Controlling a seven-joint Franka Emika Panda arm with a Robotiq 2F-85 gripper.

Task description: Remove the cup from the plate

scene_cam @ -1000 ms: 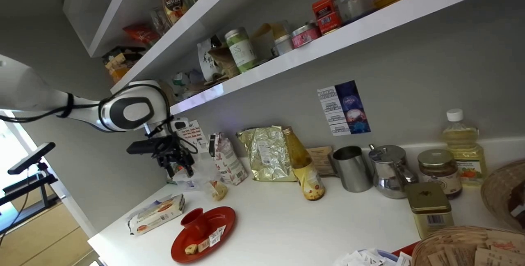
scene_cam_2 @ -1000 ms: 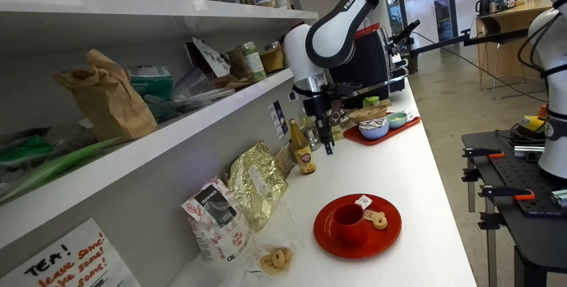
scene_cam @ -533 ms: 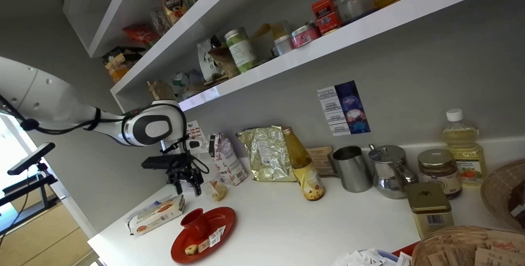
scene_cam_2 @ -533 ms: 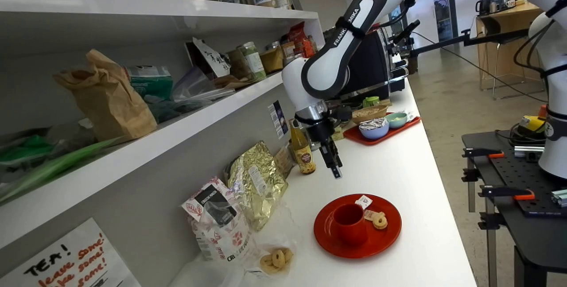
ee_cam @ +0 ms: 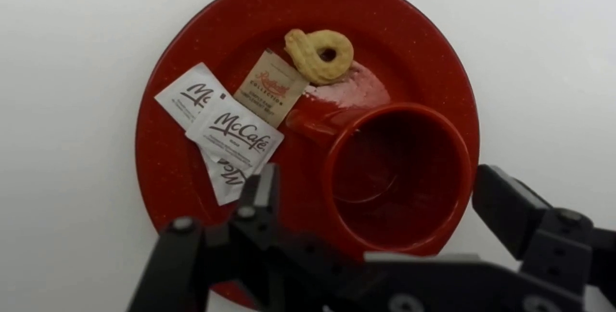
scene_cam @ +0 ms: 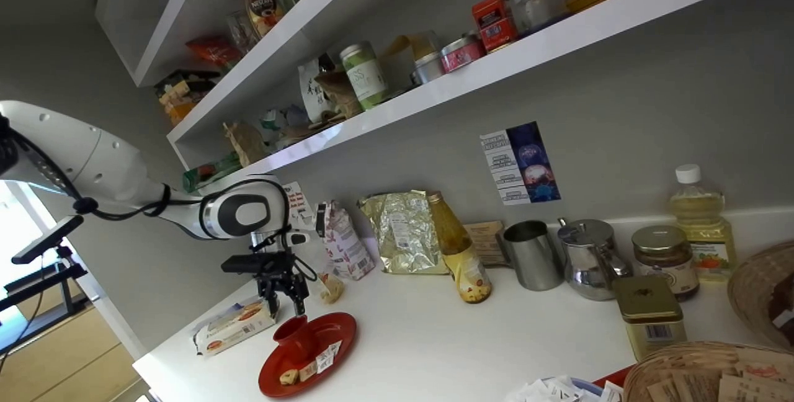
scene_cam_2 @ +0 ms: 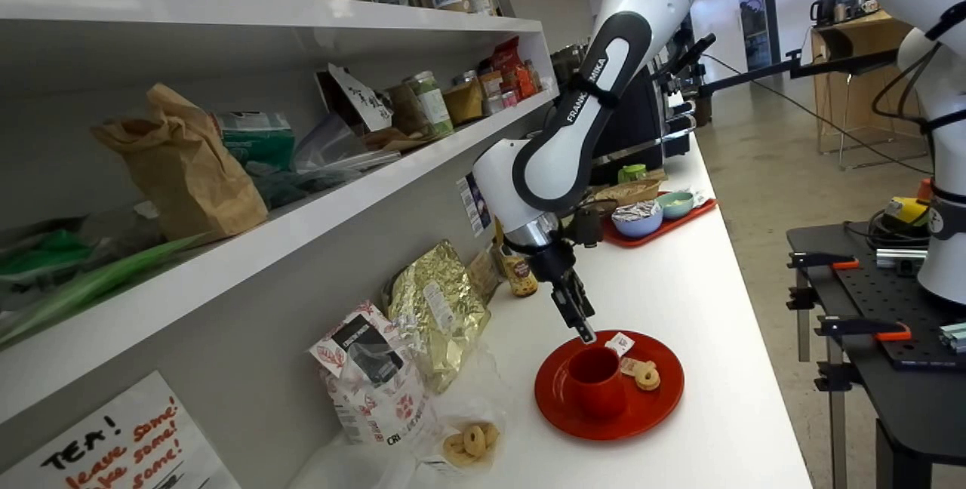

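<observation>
The cup (scene_cam: 295,337) is red with a handle and stands upright on the glossy red plate (scene_cam: 345,327). In an exterior view, the cup (scene_cam_2: 596,389) and plate (scene_cam_2: 555,398) show near the counter's middle. My gripper (scene_cam: 286,310) is open and empty, fingers down, around the height of the cup's rim or just above; its tip also shows in an exterior view (scene_cam_2: 586,335). In the wrist view, my fingers (ee_cam: 375,182) lie either side of the cup's opening (ee_cam: 399,177), the right one close to the rim. I cannot tell whether they touch.
A ring biscuit (ee_cam: 305,57) and several sugar packets (ee_cam: 236,129) lie on the plate. A biscuit pack (scene_cam: 245,324), a bag of rings (scene_cam_2: 474,440), a flour bag (scene_cam_2: 381,368) and a gold bag (scene_cam_2: 434,315) stand nearby. A shelf (scene_cam_2: 302,226) overhangs the counter.
My open gripper has come down almost straight towards the cup, from well above to beside its rim. The cup and plate have not moved.
</observation>
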